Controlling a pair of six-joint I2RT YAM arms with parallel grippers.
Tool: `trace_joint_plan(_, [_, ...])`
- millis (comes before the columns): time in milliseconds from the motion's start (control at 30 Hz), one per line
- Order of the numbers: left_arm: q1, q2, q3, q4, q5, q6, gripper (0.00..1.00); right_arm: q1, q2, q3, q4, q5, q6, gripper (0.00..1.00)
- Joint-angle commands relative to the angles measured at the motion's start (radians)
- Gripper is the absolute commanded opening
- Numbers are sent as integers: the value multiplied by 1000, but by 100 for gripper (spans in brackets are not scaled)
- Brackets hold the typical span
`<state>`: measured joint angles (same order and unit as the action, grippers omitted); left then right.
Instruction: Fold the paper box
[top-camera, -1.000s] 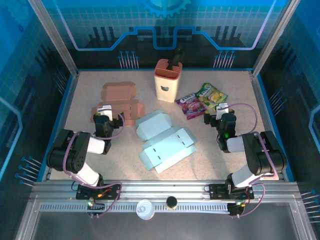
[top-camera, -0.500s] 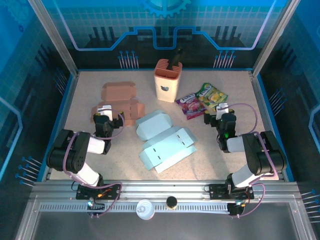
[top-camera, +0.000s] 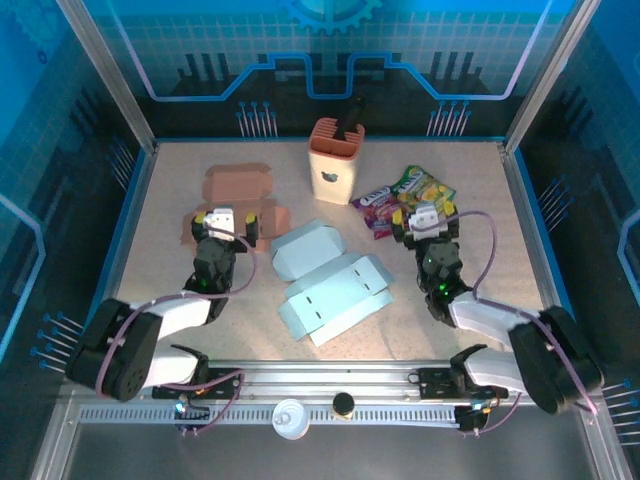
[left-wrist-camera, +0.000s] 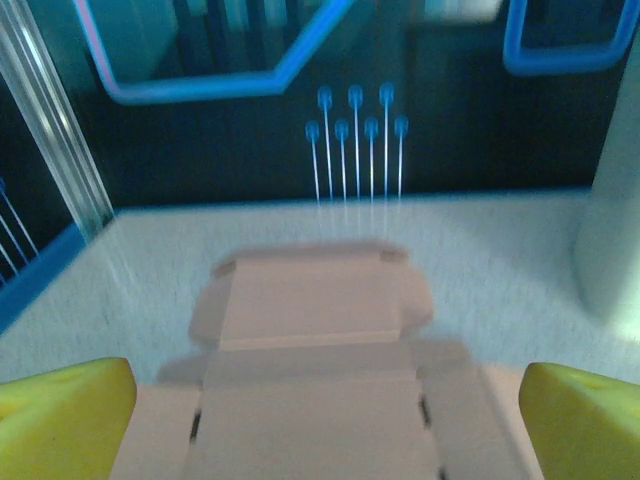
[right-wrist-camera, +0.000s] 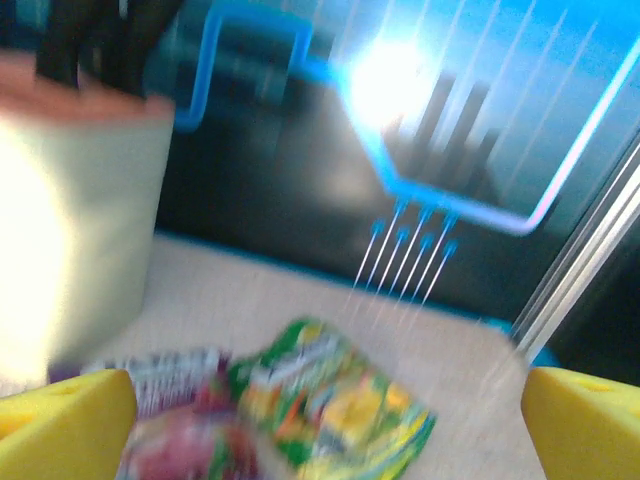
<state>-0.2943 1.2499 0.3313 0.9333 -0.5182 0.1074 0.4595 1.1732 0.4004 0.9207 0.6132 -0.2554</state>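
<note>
A flat, unfolded brown paper box (top-camera: 238, 186) lies at the back left of the table. My left gripper (top-camera: 225, 214) hovers over its near edge. In the left wrist view the brown box (left-wrist-camera: 315, 340) spreads between my yellow fingertips (left-wrist-camera: 62, 415), and the left gripper (left-wrist-camera: 320, 430) is open and holds nothing. A light blue paper box (top-camera: 335, 288) lies flat mid-table, with a part-folded blue piece (top-camera: 307, 248) behind it. My right gripper (top-camera: 424, 212) is open and empty at the near edge of the snack bags (top-camera: 405, 200).
A cream utensil holder (top-camera: 335, 160) with a dark item in it stands at the back centre; it shows at the left of the right wrist view (right-wrist-camera: 70, 220). Green and purple snack bags (right-wrist-camera: 330, 400) lie ahead of the right gripper (right-wrist-camera: 325, 430). Glass walls enclose the table.
Both arms have mainly risen, lifting the grippers. The left gripper moved slightly right and away over the brown box; the right gripper moved left and away toward the snack bags. Both stayed open.
</note>
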Motion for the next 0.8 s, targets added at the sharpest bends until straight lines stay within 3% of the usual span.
trace_joint_plan(0, [-49, -104, 193, -286, -156, -119, 99, 65, -122, 255, -244, 177, 0, 100])
trace_joint_plan(33, [-47, -133, 289, -568, -162, -305, 99, 70, -146, 354, -469, 242, 184, 100])
trace_joint_plan(67, [-33, -156, 424, -928, -122, -556, 99, 63, -170, 486, -823, 266, 465, 100])
trace_joint_plan(100, [-12, -153, 502, -1140, -59, -758, 99, 36, -185, 604, -1170, 217, 745, 100])
trace_joint_plan(133, [22, -143, 514, -1171, 39, -843, 99, -24, -193, 650, -1325, 106, 916, 100])
trace_joint_plan(167, [66, -128, 510, -1149, 235, -889, 99, -141, -206, 655, -1360, -141, 951, 100])
trace_joint_plan(200, [81, -110, 516, -1161, 362, -931, 99, -230, -218, 631, -1328, -428, 949, 100])
trace_joint_plan(233, [68, -94, 536, -1214, 409, -960, 95, -240, -221, 636, -1359, -519, 946, 100])
trace_joint_plan(300, [5, -67, 568, -1342, 460, -993, 89, -113, -200, 707, -1579, -375, 909, 100])
trace_joint_plan(400, [-111, -74, 531, -1426, 545, -1043, 80, 41, -164, 713, -1765, -333, 876, 99])
trace_joint_plan(567, [-264, -110, 392, -1415, 662, -1199, 68, 110, -172, 504, -1762, -562, 949, 88])
trace_joint_plan(767, [-290, -45, 343, -1364, 688, -1117, 60, 118, -101, 388, -1630, -734, 955, 80])
